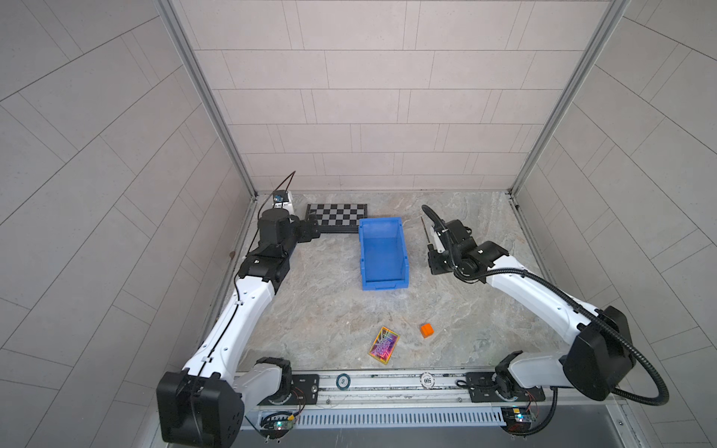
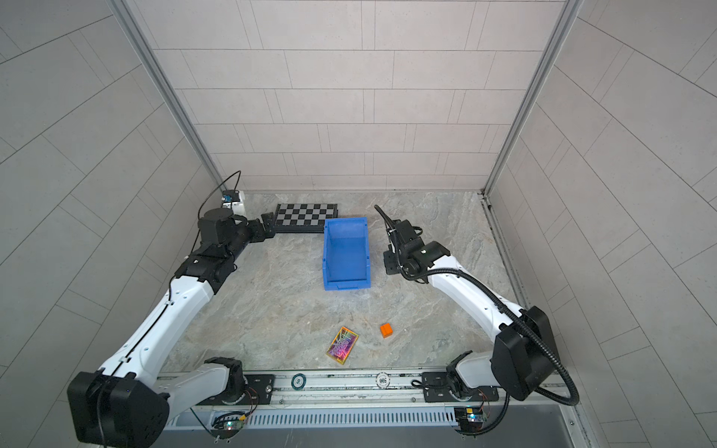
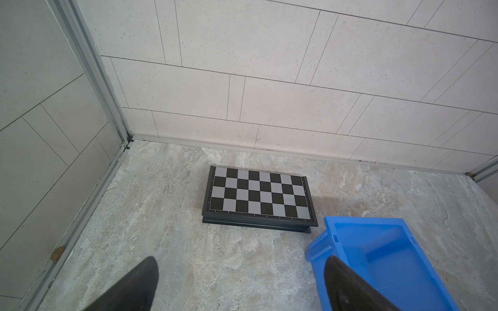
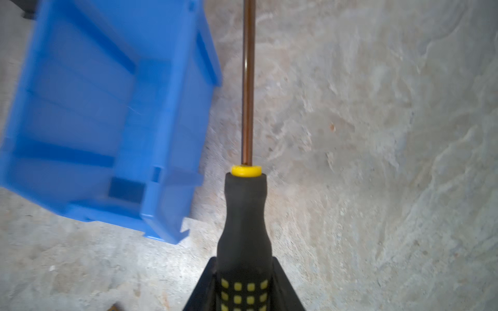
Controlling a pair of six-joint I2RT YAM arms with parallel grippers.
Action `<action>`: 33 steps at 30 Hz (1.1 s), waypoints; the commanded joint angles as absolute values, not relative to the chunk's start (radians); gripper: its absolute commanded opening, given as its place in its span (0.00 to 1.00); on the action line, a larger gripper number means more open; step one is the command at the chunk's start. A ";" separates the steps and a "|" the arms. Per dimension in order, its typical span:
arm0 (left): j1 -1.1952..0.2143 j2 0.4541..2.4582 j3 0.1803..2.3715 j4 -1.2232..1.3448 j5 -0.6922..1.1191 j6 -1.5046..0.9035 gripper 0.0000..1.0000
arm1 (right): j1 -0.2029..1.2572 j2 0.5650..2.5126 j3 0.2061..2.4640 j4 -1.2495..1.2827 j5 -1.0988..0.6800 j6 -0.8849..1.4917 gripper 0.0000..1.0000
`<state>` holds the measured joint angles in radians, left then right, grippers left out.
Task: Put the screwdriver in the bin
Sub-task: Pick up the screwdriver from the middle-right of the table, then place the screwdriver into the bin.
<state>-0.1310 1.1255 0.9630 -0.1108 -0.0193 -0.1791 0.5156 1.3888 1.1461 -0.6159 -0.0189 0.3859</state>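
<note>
Counts: 2 arms, 2 hands, 1 screwdriver, 1 bin, 1 board, 1 card, 1 cube, 2 discs.

Nearest: the rail [image 1: 368, 388] carries a teal disc [image 1: 342, 381] and a white disc [image 1: 427, 380]. The print on the white disc looks like "500" seen upside down, but I am not sure at this size.

On the worktop [image 1: 322, 302]: the card [image 1: 384, 346] lies flat, rainbow-shiny, its print unreadable. The orange cube [image 1: 426, 330] sits near it, to the right.

Middle: the bin [image 1: 380, 227] is blue and open-topped, with its low lip toward the rail.

The right hand [image 4: 244, 259] is closed tight on the handle of the screwdriver [image 4: 245, 212]. The screwdriver is outside the bin, just beside its right wall, shaft pointing at the far wall. I cannot tell whether it is clear of the worktop. Only the right wrist view shows the black handle, its yellow collar and its rows of yellow squares. A top view gives just the thin shaft ahead of the hand.

Far: the left hand [image 3: 241, 258] has its jaws wide apart and holds nothing. It is left of the bin, facing the board [image 3: 258, 192].

The board is black and grey: four rows of eight squares, counted in the left wrist view. The letters along its edge are too small to read. Its corner is just beside the bin's far left corner; whether they touch is unclear.
</note>
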 commanded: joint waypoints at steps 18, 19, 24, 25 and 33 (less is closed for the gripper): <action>-0.100 1.156 0.999 -0.077 0.196 -0.201 1.00 | 0.724 1.830 1.544 -0.624 -0.013 0.361 0.15; -0.100 1.154 0.999 -0.077 0.197 -0.199 1.00 | 0.724 1.838 1.541 -0.628 -0.010 0.366 0.15; -0.100 1.157 0.999 -0.074 0.206 -0.202 0.99 | 0.724 1.847 1.517 -0.632 -0.001 0.367 0.15; -0.100 1.157 1.000 -0.074 0.211 -0.202 1.00 | 0.724 1.848 1.513 -0.630 0.000 0.367 0.15; -0.100 1.168 1.009 -0.065 0.305 -0.199 0.99 | 0.723 1.910 1.527 -0.629 -0.002 0.365 0.16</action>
